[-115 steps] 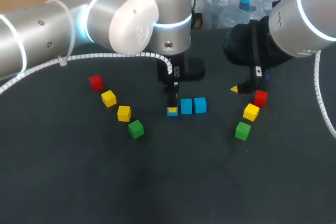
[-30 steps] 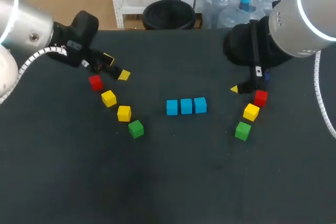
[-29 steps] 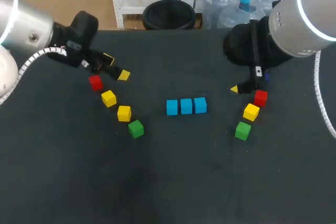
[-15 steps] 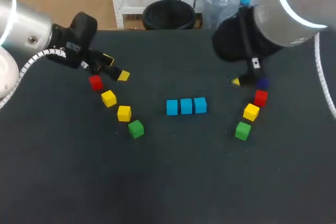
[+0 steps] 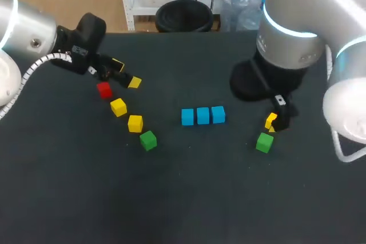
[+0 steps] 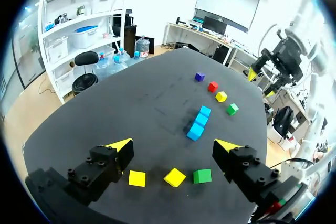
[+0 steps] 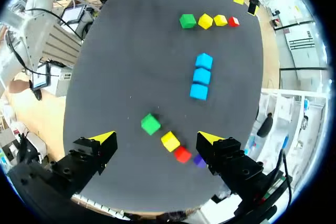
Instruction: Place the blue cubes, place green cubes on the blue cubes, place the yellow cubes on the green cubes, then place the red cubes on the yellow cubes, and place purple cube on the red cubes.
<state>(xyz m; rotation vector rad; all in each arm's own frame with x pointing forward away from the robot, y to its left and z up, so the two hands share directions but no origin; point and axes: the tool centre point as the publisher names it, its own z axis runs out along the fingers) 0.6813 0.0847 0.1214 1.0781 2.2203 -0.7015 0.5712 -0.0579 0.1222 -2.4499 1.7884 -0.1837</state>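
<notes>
"Where are the cubes?"

"Low in the head view sit the left green cube (image 5: 148,140) and the right green cube (image 5: 263,142). Farther up, three blue cubes (image 5: 203,115) make a row in the middle."

"And the claws?"

"The right claw (image 5: 275,119) hangs just past the right green cube, its fingers wide apart. The left claw (image 5: 126,72), in the upper left, is spread apart too, near the red cube (image 5: 104,90)."

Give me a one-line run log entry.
blue cubes: row of three, unstacked | left end effector: open, empty | right end effector: open, near green cube
</notes>
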